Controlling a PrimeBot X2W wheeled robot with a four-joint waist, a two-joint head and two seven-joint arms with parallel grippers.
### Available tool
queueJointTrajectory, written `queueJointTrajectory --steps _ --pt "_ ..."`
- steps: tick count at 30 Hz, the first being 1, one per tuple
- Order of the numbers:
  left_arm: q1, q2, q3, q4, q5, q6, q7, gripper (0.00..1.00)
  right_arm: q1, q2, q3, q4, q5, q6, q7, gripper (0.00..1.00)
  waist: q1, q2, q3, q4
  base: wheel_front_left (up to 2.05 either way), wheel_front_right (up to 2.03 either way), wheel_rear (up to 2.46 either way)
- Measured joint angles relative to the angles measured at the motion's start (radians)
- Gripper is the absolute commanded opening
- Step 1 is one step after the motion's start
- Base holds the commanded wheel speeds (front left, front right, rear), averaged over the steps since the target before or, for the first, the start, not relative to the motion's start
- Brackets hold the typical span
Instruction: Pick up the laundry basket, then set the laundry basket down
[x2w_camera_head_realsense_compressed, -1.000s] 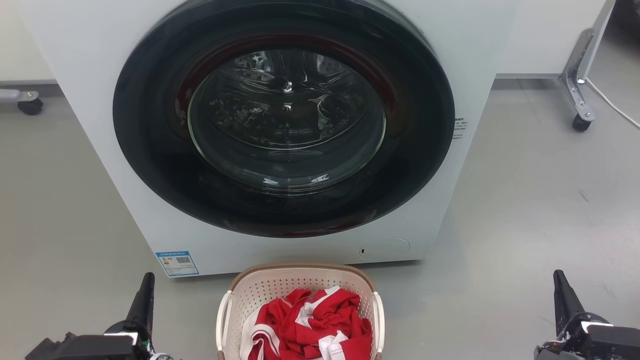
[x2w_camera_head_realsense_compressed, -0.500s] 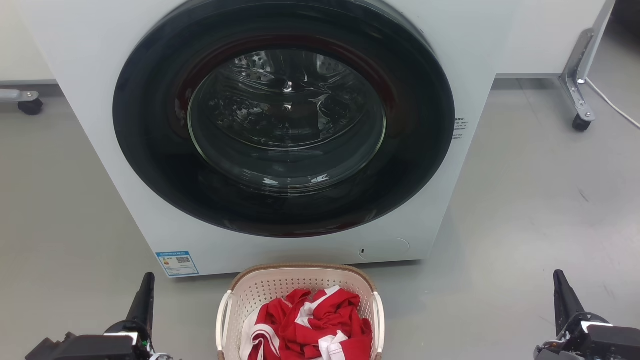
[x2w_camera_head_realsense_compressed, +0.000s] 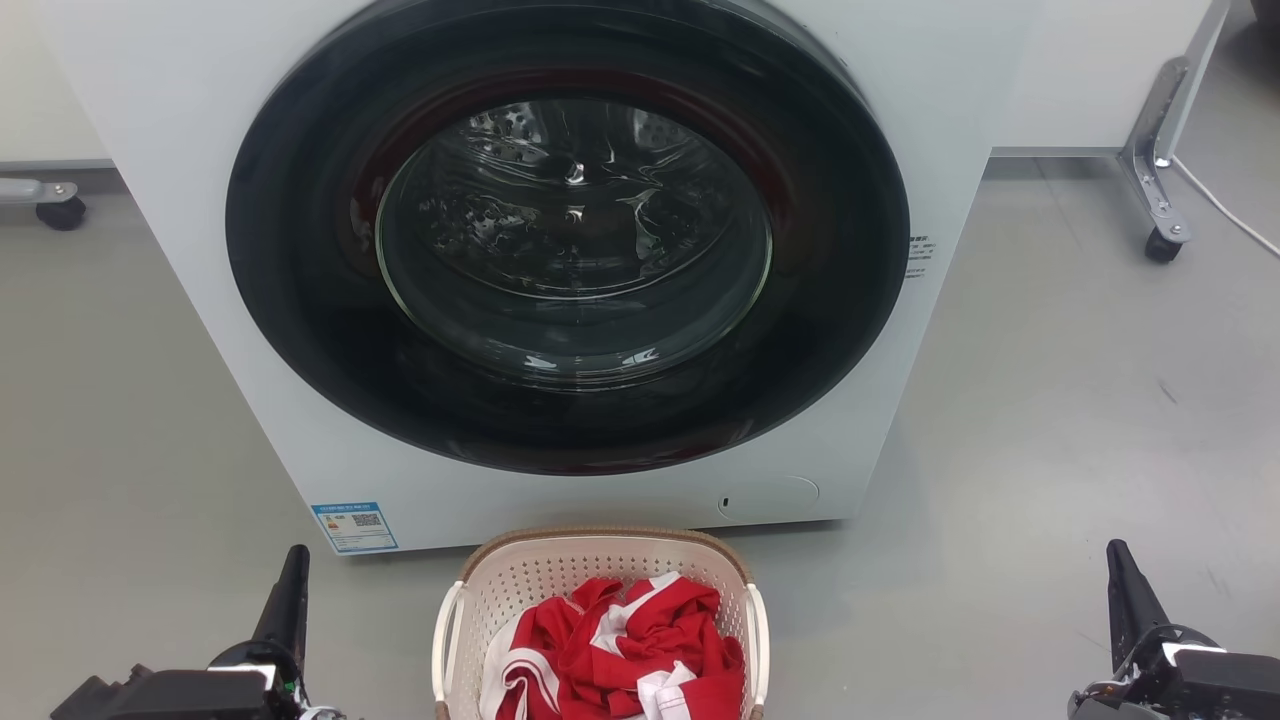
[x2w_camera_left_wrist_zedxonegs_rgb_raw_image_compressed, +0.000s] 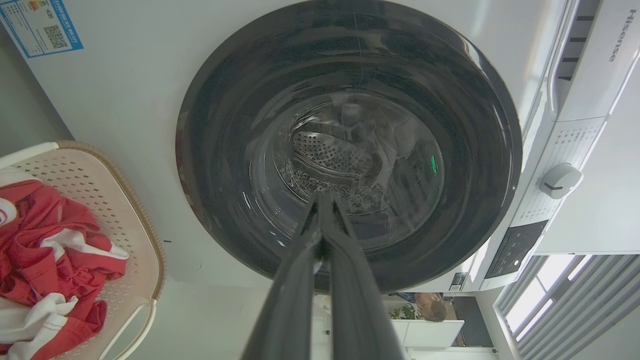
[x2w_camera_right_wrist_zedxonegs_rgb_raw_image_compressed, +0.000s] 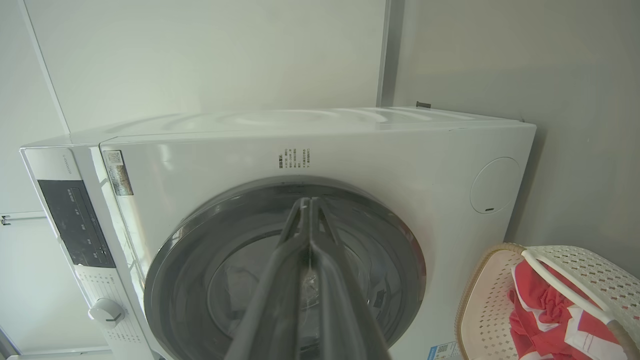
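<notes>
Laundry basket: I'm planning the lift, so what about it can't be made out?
Near end of the laundry basket: cut off by the head view's bottom edge.
Its floor: hidden under the red clothes, head view.
Left wrist view: the left edge cuts much of it off.

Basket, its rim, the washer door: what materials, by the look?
Laundry basket: cream moulded plastic, matte; regular punched holes and smooth white handles suggest it. Rim: brown, woven look, real wicker or moulded imitation, cannot tell. Washer door: dark glossy ring, likely plastic, around a clear glass-like window; sharp reflections, drum visible through it.
</notes>
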Motion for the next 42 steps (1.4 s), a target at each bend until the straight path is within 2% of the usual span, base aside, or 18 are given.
queueJointTrajectory --steps 42 --pt "0.0 0.0 0.0 -0.001 0.0 0.0 0.0 0.0 0.0 0.0 0.0 0.0 0.0 0.0 0.0 0.0 0.0 0.0 0.0 0.0 0.0 0.0 0.0"
